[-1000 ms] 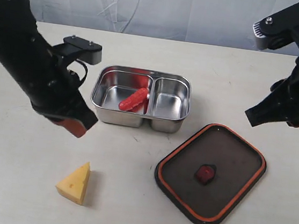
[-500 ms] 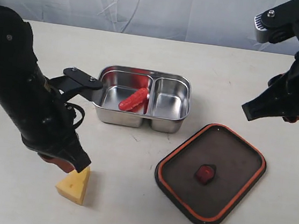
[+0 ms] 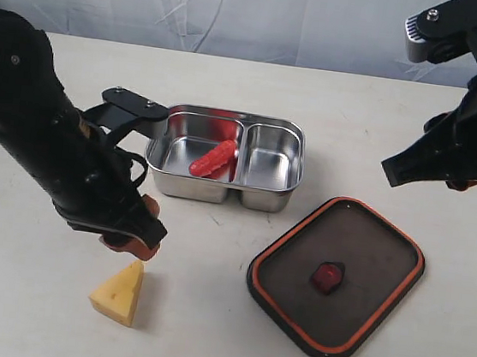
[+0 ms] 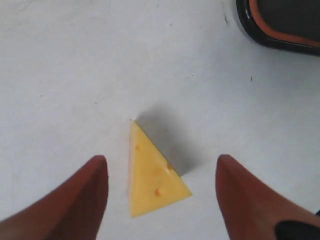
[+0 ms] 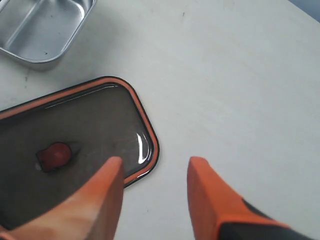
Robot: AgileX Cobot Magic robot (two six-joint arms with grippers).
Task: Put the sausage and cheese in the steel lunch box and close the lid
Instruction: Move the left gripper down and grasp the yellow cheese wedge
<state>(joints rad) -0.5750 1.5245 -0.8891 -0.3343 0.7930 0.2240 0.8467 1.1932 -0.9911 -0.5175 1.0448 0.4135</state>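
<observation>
The red sausage (image 3: 213,158) lies in the larger compartment of the steel lunch box (image 3: 264,197). On the table near the front left sits the yellow cheese (image 3: 119,292) (image 4: 154,177). My left gripper (image 3: 132,244) (image 4: 161,162) hovers well above and behind it, part open, without touching. The dark lid (image 3: 337,276) (image 5: 65,150) with its orange rim lies flat to the right of the box, red valve (image 3: 327,277) up. My right gripper (image 5: 155,165) is open and empty, held high over the lid's far edge; in the exterior view its fingertips are hidden behind the arm.
The right arm's body (image 3: 458,143) hangs above the table's right side. A corner of the lunch box (image 5: 45,30) shows in the right wrist view. The left arm (image 3: 45,139) crosses beside the box's left end. The lid's edge (image 4: 280,25) shows beyond the cheese.
My left gripper came down from beside the box to the cheese, then shifted slightly right and is still above and behind it. The right arm barely drifted. Sausage, box and lid stayed put.
</observation>
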